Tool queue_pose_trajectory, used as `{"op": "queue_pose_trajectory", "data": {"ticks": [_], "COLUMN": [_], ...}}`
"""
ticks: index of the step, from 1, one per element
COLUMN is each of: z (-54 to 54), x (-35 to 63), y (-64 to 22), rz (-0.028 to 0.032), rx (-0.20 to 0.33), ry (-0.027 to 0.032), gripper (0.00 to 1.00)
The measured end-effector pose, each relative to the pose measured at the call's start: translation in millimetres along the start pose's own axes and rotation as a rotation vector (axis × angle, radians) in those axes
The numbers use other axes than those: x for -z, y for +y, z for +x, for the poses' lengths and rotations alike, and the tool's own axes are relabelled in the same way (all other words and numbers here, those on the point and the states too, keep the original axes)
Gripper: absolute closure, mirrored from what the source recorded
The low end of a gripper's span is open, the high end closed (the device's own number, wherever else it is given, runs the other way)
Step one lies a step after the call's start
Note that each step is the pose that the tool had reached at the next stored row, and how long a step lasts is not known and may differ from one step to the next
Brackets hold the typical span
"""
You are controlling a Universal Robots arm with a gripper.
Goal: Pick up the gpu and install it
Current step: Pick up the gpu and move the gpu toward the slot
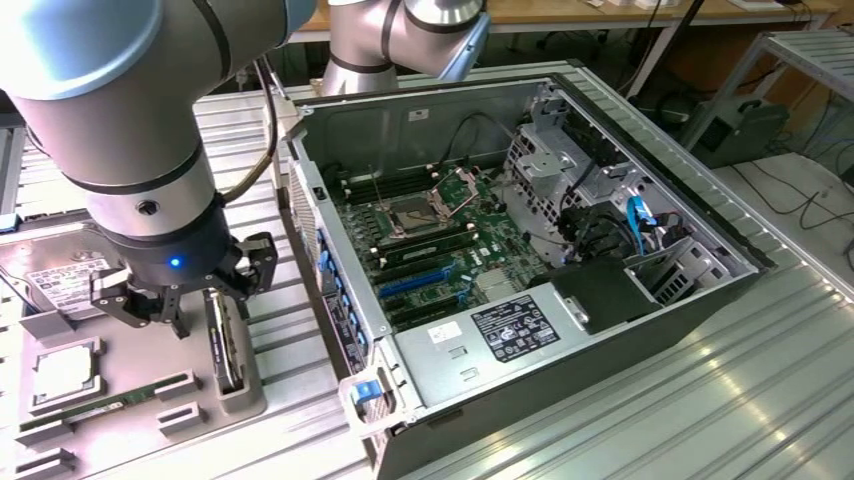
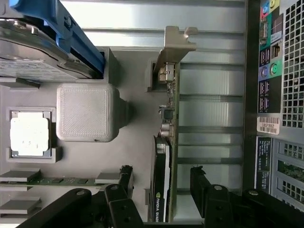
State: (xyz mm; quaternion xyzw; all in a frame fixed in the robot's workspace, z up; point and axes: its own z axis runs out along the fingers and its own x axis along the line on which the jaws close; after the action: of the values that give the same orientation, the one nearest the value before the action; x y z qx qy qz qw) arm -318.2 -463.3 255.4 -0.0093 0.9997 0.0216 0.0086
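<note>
The gpu [image 1: 224, 345] stands on edge in a slot of the grey holder tray [image 1: 134, 440], at the exterior view's left of the open computer case [image 1: 694, 230]. In the wrist view the gpu [image 2: 166, 156] is a thin green card seen edge-on, with a black fan shroud and a silver end bracket [image 2: 178, 42]. My gripper [image 1: 194, 300] hangs just above it. The gripper [image 2: 161, 183] is open, with one black finger [image 2: 126, 178] on each side of the card's near end. Neither finger touches the card.
On the same tray lie a hard drive [image 2: 42, 52] in a blue bracket, a CPU [image 2: 29, 135], a RAM stick [image 2: 61, 180] and a grey block [image 2: 85, 111]. Inside the case, the motherboard's blue expansion slots [image 1: 414, 285] are free. The case's rear panel [image 2: 280, 95] is close by.
</note>
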Motion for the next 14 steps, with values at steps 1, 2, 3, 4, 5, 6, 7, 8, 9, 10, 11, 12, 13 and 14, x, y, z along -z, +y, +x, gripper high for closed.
{"op": "queue_pose_trajectory", "data": {"ticks": [1, 2, 3, 4, 5, 6, 7, 8, 9, 10, 11, 12, 13, 14], "z": [0.0, 0.0, 0.0, 0.0, 0.0, 0.1, 0.1, 0.1, 0.1, 0.1, 0.1, 0.1, 0.1, 0.0], "x": [-0.5, -0.9, -1.5, -2.5, -3.2, -4.1, -4.6, -5.5, -6.3, -6.9, -7.5, -8.3, -9.2, -10.3], "y": [0.0, 0.0, 0.0, -0.1, -0.1, -0.1, -0.1, -0.2, -0.2, -0.2, -0.2, -0.3, -0.3, -0.3], "rz": [0.0, 0.0001, 0.0, 0.0, 0.0, -0.0001, -0.0001, -0.0002, -0.0002, -0.0002, -0.0002, -0.0002, -0.0002, -0.0002], "rx": [0.0, 0.0, 0.0, 0.001, 0.003, 0.006, 0.01, 0.013, 0.014, 0.014, 0.014, 0.015, 0.015, 0.015], "ry": [0.0, 0.0001, 0.0, 0.0, 0.0001, 0.0003, 0.0005, 0.0006, 0.0007, 0.0007, 0.0008, 0.0008, 0.0008, 0.0008], "gripper": [0.4, 0.4, 0.4, 0.4, 0.4, 0.4, 0.4, 0.4, 0.4, 0.4, 0.4, 0.4, 0.4, 0.4]}}
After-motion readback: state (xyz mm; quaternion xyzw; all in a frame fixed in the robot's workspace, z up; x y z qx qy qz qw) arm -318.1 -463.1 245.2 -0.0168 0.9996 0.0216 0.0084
